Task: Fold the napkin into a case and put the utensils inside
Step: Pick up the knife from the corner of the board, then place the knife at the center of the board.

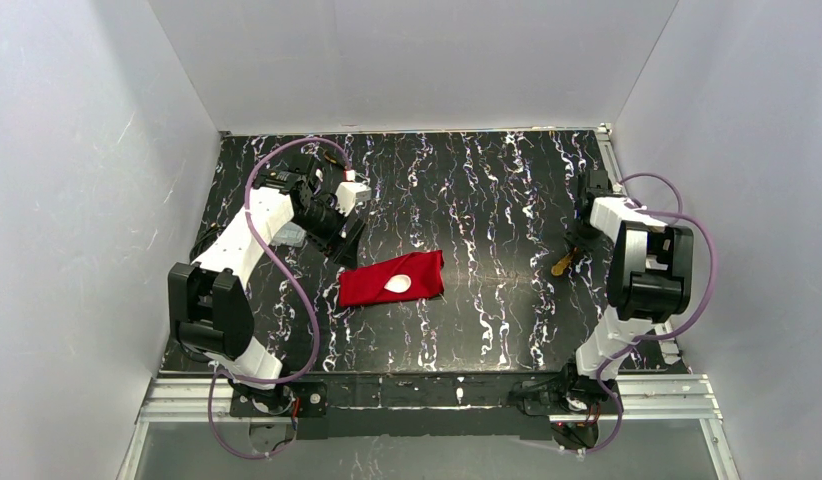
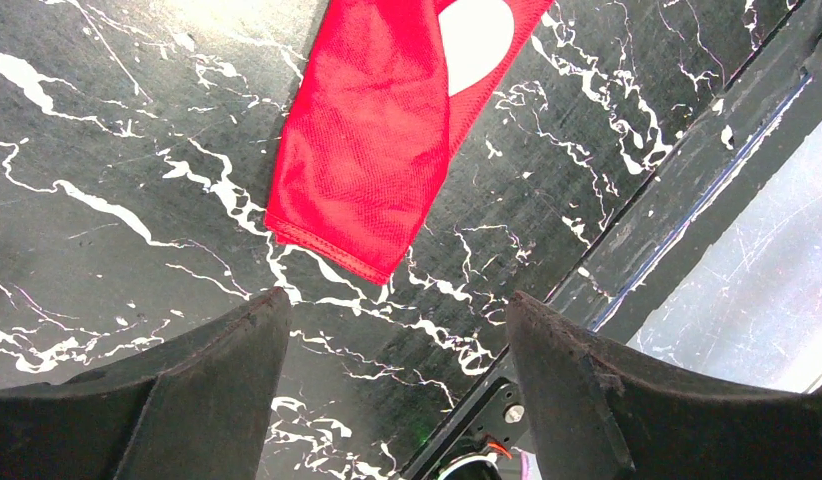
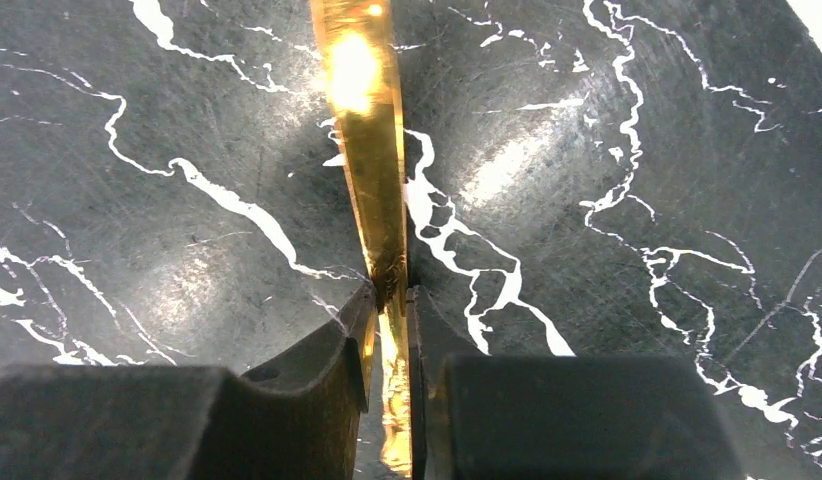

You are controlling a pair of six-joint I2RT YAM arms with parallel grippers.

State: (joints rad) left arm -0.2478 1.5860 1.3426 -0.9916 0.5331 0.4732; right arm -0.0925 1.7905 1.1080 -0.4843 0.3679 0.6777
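The red napkin [image 1: 392, 278] lies folded as a narrow case in the middle of the black marbled table, with the white spoon bowl [image 1: 398, 284] showing on it. In the left wrist view the case [image 2: 367, 150] and the white spoon [image 2: 475, 40] lie ahead of the fingers. My left gripper [image 1: 349, 240] is open and empty, just left of and behind the case's left end. My right gripper [image 1: 579, 240] at the far right is shut on the yellow-gold utensil [image 3: 372, 160], whose end sticks out in the top view [image 1: 560, 266].
A small white block [image 1: 352, 193] sits by the left wrist, and a pale clear object [image 1: 290, 236] shows under the left arm. White walls close in three sides. The table's metal front rail [image 1: 437, 395] runs along the near edge.
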